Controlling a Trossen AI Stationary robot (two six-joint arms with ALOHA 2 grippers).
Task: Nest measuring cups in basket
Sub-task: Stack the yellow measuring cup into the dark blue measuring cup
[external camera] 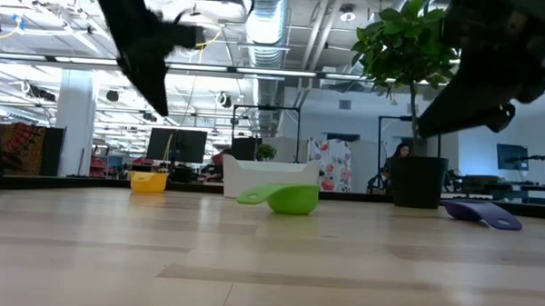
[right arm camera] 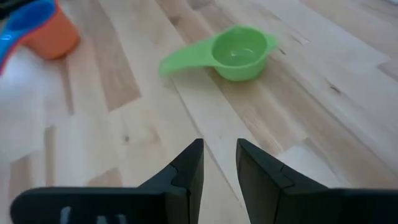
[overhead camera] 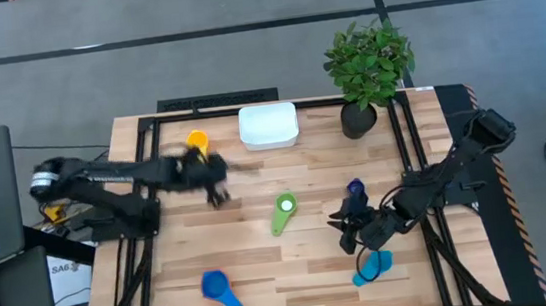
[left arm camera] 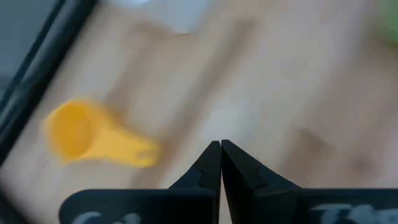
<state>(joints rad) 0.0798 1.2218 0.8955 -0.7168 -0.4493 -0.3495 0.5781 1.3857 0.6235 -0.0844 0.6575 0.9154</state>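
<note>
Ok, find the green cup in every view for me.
High view: green cup at table centre, below the basket.
Low view: centre, in front of the basket.
Left wrist view: not clearly in it.
Right wrist view: upper middle, ahead of the right hand.
Shared landmark: the basket.

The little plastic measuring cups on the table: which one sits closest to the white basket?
The yellow plastic measuring cup, just left of the white square basket at the table's far edge. The green, blue and light blue cups lie much farther away.
</note>
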